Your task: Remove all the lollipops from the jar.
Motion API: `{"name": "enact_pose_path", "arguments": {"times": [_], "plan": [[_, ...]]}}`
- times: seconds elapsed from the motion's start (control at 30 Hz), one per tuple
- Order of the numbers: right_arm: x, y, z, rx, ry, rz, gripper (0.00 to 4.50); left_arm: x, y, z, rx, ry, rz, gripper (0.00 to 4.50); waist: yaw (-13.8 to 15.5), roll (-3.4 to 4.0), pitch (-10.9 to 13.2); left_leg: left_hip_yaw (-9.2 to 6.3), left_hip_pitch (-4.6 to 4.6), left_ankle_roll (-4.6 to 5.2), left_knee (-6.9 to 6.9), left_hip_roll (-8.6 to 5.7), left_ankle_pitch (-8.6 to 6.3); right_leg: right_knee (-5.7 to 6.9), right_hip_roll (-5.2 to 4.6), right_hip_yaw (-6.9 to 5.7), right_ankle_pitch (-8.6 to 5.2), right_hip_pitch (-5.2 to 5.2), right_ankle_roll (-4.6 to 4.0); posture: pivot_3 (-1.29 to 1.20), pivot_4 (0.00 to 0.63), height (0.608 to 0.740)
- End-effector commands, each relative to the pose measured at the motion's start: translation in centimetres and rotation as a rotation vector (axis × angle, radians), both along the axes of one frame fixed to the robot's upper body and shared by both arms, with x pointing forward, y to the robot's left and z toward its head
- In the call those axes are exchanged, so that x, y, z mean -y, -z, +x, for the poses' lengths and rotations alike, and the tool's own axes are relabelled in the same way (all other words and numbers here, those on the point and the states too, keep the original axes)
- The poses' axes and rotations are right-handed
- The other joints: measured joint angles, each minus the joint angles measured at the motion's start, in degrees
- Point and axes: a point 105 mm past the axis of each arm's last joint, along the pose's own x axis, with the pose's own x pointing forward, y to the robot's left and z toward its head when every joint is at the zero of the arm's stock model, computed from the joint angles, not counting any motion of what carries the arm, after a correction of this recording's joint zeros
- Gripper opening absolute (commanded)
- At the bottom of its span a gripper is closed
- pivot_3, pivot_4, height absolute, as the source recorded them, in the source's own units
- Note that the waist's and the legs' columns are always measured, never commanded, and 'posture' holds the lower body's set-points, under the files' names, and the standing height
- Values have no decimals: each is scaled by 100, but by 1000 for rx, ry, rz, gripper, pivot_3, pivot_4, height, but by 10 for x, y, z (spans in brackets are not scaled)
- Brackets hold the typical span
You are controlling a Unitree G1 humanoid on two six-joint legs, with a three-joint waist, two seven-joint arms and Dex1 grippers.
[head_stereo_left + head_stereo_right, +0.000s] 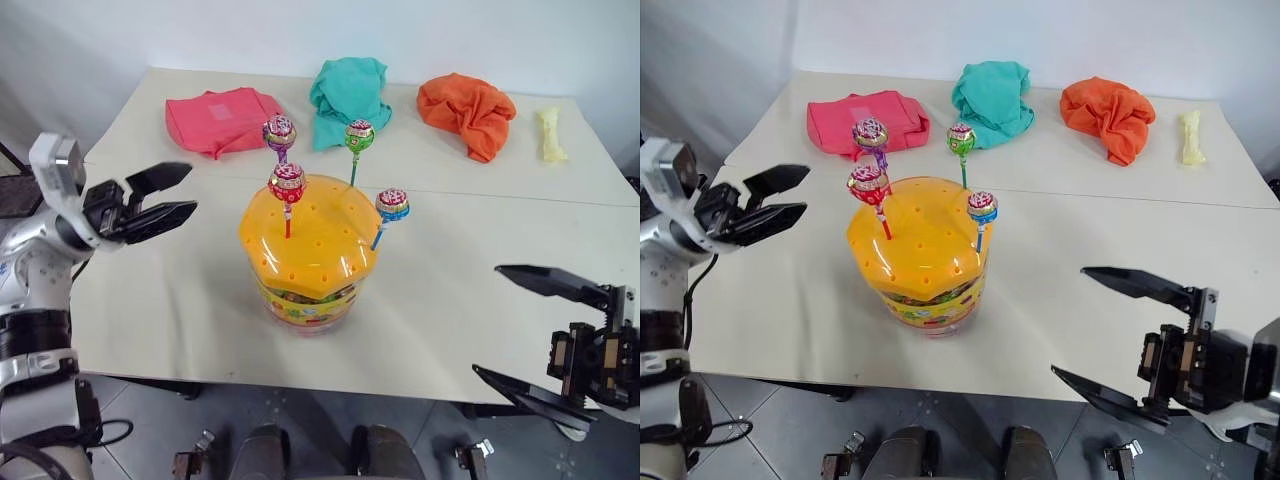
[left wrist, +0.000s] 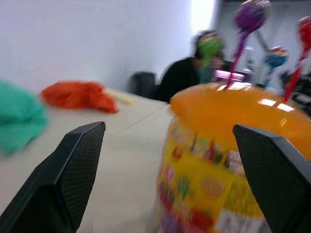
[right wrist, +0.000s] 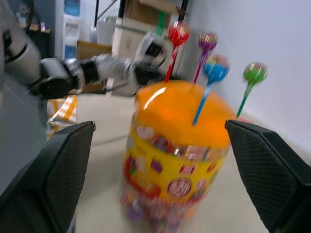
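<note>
Nothing has been taken out yet: all four lollipops stand with their sticks pushed into holes in the domed orange-yellow lid of the jar (image 1: 308, 255), which sits near the middle of the bench (image 1: 470, 310), towards its near edge. The red-stick lollipop (image 1: 287, 183) rises from the lid's left part, the purple-stick lollipop (image 1: 279, 131) stands just behind it on the far left, the green-stick lollipop (image 1: 359, 135) is at the far side, and the blue-stick lollipop (image 1: 392, 205) leans out at the right edge of the lid. The left end effector (image 1: 160, 195) hangs to the left of the jar at about lid height, its two black fingers spread apart and empty, pointing towards the jar but well apart from it. The right end effector (image 1: 530, 325) is at the near right, off the bench's near edge, jaws also wide open with nothing between them. So the whole job is still ahead, with four candies to pull, and judging by position, the red-stick one looks the easiest first pick for the left arm. Along the far side of the bench lie a pink cloth (image 1: 220, 118), a teal cloth (image 1: 350, 95), an orange cloth (image 1: 470, 112) and a pale yellow stick-shaped thing (image 1: 549, 134), none of them part of the job.
</note>
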Motion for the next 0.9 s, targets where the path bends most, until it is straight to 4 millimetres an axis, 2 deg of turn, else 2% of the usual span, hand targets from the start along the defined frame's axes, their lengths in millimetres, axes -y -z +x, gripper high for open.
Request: {"name": "enact_pose_path", "arguments": {"times": [0.03,0.2,0.23,0.3,0.5,0.73,0.83,0.9], "plan": [[0,-3,1,38,6,7,4500,23,-19,-14,92,122,30,4447,-18,0,0,0,0,0,3,0,0,0,0,0,0,1,0,0,150,740],[-5,-1,7,31,0,25,4500,42,-24,-23,83,222,64,4447,-64,5,3,-2,3,0,3,4,0,4,3,2,0,0,0,0,150,740],[-6,-2,10,34,1,31,4500,47,-25,-21,81,225,74,4284,-60,5,3,-4,2,0,5,4,0,4,3,2,0,0,0,0,150,740],[-6,-4,14,39,4,45,4500,54,-28,-18,83,229,63,3890,-44,5,3,-6,-1,0,12,3,0,3,2,2,0,1,0,0,150,740],[-10,-6,19,41,9,67,4500,71,-30,-12,70,237,60,2130,3,5,3,-9,-10,2,25,2,-2,2,1,0,0,1,0,0,150,740],[-9,-6,20,44,24,74,4500,76,-30,-13,84,253,72,27,-6,5,3,-10,-13,3,28,3,-2,2,3,-2,0,0,0,0,150,740],[-10,-6,21,44,27,74,4500,76,-32,-12,83,256,60,7,2,5,3,-11,-13,2,29,3,-2,2,3,-2,0,0,0,0,150,740],[-11,-7,23,45,30,87,4500,67,-47,-7,58,231,-68,7,3,5,3,-11,-14,3,30,3,-2,2,2,-2,0,0,0,0,150,740]]}}
